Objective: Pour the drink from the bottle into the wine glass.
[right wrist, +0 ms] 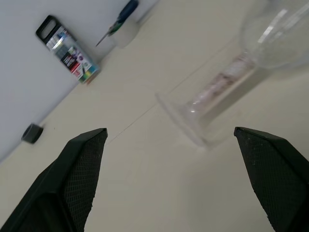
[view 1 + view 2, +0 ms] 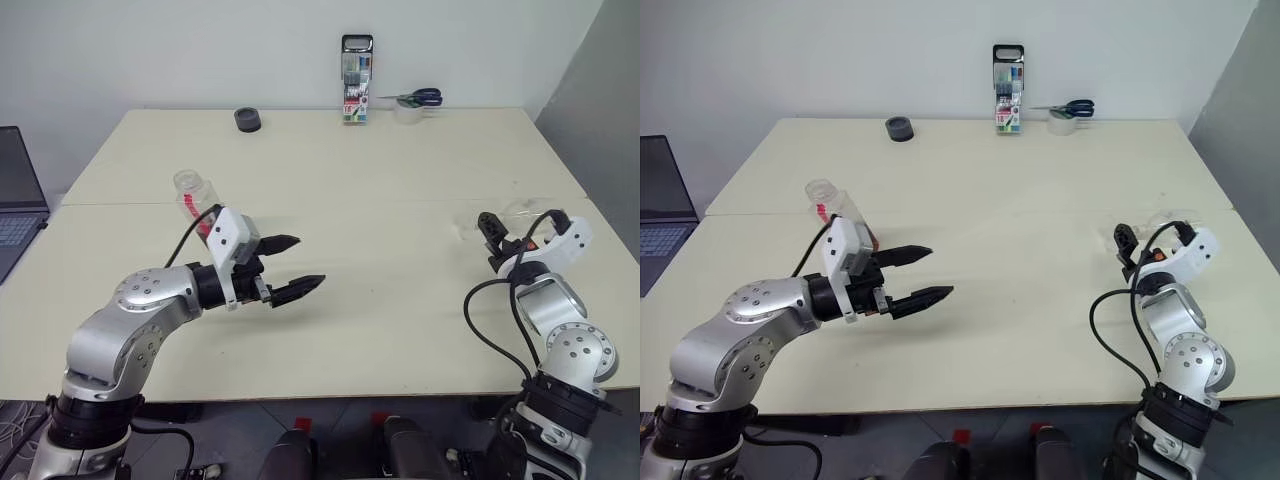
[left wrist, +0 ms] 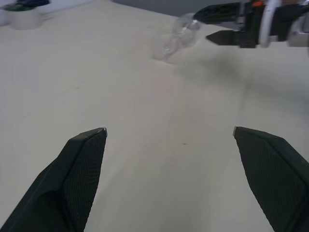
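The left pincer [image 2: 297, 263] hangs over the surface [image 2: 380, 200] at centre-left of the head view, its two black fingers spread wide with nothing between them. Just behind its white wrist block, toward the upper left, stands the bottle [image 2: 193, 199]: clear plastic with a red label band, uncapped at the top, and partly hidden by the arm. Whether any drink is in it cannot be told.

The right pincer [image 3: 219, 26] sits at the right edge of the head view, low over the surface, with its fingers also wide apart and empty. The glass [image 1: 231, 72] is right in front of it. In the right wrist view the stem and round foot lie between the two fingers [image 1: 77, 179] but further off, touching neither, with the bowl toward the upper right of that frame. In the left wrist view the glass shows at upper centre, just beside the right pincer's tips.

Along the far edge of the surface, at the top of the head view, are a black tape roll [image 2: 248, 120], a marker pack [image 2: 356, 80] standing upright, and scissors [image 2: 415, 98] resting on a pale tape roll [image 2: 406, 112]. A laptop [image 2: 18, 195] sits at the left edge.
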Tool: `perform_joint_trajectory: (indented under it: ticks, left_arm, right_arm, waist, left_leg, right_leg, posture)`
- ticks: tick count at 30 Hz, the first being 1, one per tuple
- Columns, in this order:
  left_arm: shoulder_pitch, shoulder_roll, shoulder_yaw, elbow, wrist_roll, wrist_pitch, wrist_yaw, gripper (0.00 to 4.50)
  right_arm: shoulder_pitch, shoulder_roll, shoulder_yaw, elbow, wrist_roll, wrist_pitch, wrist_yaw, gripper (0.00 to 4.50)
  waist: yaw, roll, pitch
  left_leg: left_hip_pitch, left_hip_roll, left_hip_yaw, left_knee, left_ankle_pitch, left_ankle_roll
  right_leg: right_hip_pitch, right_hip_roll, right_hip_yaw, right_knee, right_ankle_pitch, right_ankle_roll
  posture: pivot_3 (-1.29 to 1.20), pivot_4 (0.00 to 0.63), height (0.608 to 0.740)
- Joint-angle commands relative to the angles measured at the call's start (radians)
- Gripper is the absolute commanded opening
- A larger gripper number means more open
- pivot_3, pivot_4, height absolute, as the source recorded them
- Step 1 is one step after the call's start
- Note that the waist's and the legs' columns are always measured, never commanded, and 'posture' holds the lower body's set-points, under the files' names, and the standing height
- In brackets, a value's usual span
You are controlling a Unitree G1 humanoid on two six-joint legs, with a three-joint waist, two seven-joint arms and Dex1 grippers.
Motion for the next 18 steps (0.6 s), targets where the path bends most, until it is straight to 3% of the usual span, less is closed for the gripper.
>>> perform_joint_trajectory:
  ticks: [1,6,18]
  left_arm:
    - [-0.062,-0.004,-0.033,0.045,0.014,-0.036,-0.049,4.48]
    - [-0.116,-0.01,-0.064,0.101,0.03,-0.065,-0.096,4.48]
    - [-0.177,-0.01,-0.106,0.16,0.082,-0.107,-0.158,4.48]
  right_arm:
    - [-0.087,0.03,-0.078,0.068,0.175,-0.052,-0.096,4.5]
    - [-0.155,-0.002,-0.089,0.221,0.225,-0.108,-0.085,4.5]
    - [-0.304,-0.148,-0.062,0.738,0.073,-0.333,0.137,4.5]
  waist:
    - [-0.004,0.001,0.0]
    - [-0.009,0.002,0.001]
    - [-0.019,0.002,0.001]
  left_leg:
    - [0.0,0.0,0.001,0.0,-0.001,0.003]
    - [0.0,0.0,0.003,0.0,-0.002,0.004]
    - [0.0,0.0,0.005,0.0,-0.002,0.005]
  right_leg:
    - [0.0,0.001,0.0,0.0,0.0,-0.001]
    - [-0.001,0.003,0.001,0.0,0.0,-0.001]
    - [0.0,0.003,0.003,0.0,0.0,-0.001]
  posture:
    - [0.0,0.15,0.74]
    - [0.0,0.15,0.74]
    - [0.0,0.15,0.74]
